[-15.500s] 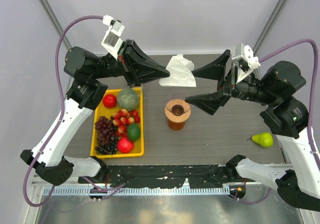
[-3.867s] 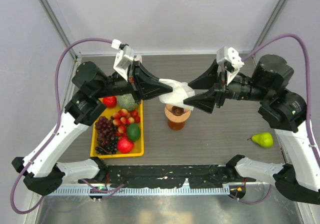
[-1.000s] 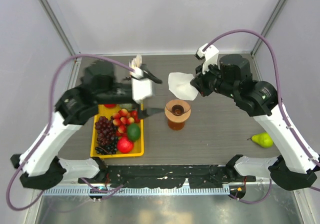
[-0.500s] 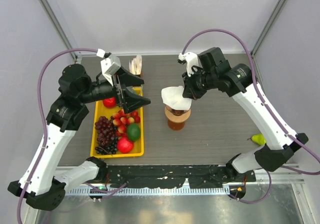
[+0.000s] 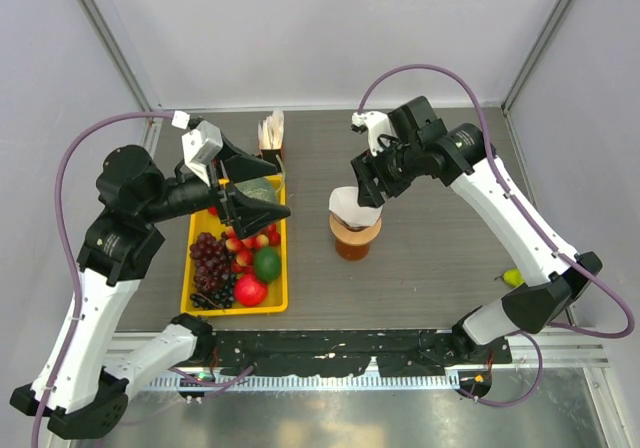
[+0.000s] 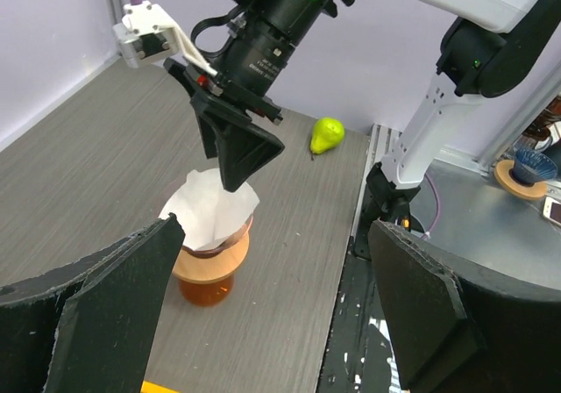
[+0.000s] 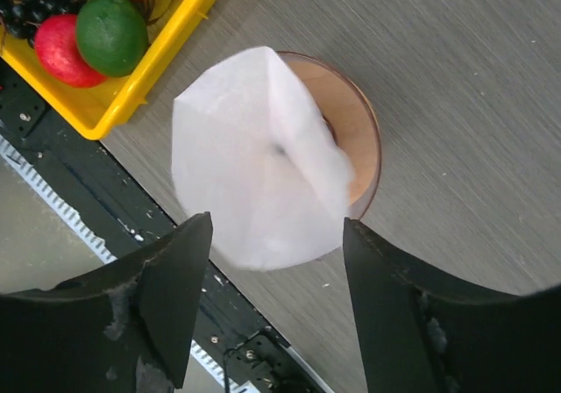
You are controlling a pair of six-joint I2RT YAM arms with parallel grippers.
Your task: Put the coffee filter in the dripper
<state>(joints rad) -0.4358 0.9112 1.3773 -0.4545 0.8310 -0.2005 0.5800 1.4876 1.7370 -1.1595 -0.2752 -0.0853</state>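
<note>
At the bottom right of the top view, a small green pear (image 5: 512, 278) lies alone on the grey wood-grain table (image 5: 430, 278), well apart from everything else. At the lower left, a yellow plastic tray (image 5: 284, 286) holds dark grapes (image 5: 207, 258), a green lime (image 5: 267, 264), a red apple (image 5: 250, 290) and strawberries (image 5: 245, 240).

The left gripper (image 5: 262, 188) hovers over the tray's upper end with its 2 fingers spread wide and nothing between them; its own camera shows both black fingers (image 6: 114, 296) far apart.

At the frame's centre, the round dripper with a tan-orange collar (image 5: 355, 230) stands on a clear glass jug of amber liquid (image 5: 352, 250). The thin white paper coffee filter (image 5: 347, 206) sits in the dripper's mouth, leaning and overhanging the rim on one side. The right gripper (image 5: 370, 183) hangs directly above it. In the right wrist view its fingers (image 7: 166, 270) stand apart on either side of the filter's lower edge, not pinching it.

At the upper middle, an upright bundle of cream-white papers (image 5: 270, 131) stands beyond the tray.
</note>
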